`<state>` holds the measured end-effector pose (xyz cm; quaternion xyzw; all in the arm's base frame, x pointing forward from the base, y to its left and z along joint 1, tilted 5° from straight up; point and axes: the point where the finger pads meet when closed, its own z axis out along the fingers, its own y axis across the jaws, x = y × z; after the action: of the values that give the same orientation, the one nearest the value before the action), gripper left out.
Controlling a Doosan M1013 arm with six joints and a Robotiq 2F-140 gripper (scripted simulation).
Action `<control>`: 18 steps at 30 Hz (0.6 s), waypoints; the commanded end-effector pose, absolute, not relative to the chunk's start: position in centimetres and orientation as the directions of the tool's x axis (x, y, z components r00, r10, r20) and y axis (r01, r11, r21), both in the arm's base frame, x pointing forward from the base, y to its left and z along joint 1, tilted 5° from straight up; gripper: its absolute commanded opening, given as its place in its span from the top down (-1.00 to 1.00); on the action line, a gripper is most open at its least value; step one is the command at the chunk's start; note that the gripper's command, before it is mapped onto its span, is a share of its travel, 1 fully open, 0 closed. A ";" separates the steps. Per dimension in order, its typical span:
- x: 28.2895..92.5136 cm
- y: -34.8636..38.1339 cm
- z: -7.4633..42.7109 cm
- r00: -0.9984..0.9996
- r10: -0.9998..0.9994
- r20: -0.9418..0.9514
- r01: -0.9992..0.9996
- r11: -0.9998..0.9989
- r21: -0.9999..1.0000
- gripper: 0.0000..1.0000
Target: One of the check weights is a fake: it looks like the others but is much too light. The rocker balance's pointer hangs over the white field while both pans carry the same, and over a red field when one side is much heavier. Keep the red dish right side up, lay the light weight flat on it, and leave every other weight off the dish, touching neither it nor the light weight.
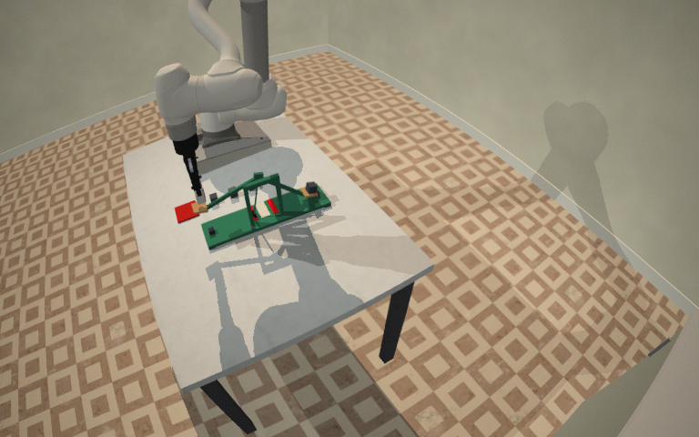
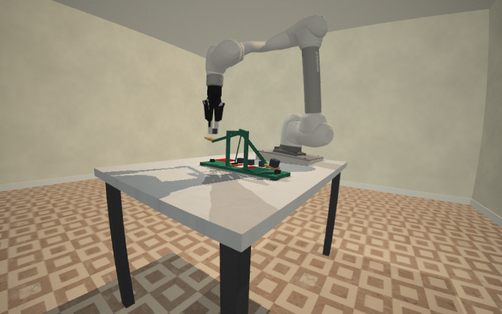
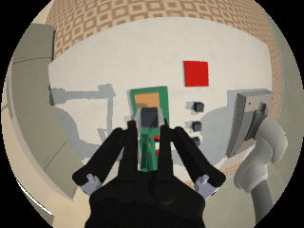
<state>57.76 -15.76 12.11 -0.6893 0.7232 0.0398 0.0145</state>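
My gripper [image 1: 198, 198] hangs over the left end of the green rocker balance [image 1: 265, 212]. It is shut on a dark check weight [image 3: 150, 118], held a little above the raised tan left pan [image 1: 199, 208]. In the exterior view the gripper [image 2: 212, 129] sits just above that pan [image 2: 210, 138]. The right pan [image 1: 308, 192] is down and carries a dark weight [image 1: 310, 186]. The beam tilts, and the pointer hangs near the left red field [image 1: 254, 213]. The red dish [image 1: 187, 211] lies flat on the table left of the balance, with nothing on it.
Three loose dark weights [image 1: 212, 196] [image 1: 231, 188] lie on the table behind the balance. Another small dark block [image 1: 211, 230] sits on the near end of the green base. The arm's base plate [image 1: 231, 147] stands at the table's back edge.
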 end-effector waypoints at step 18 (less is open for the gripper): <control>41.5 -16.3 12.6 -0.102 -0.992 -0.073 -0.994 0.099 0.042 0.51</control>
<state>43.02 -16.21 12.47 -0.6700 0.7412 0.0401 0.0124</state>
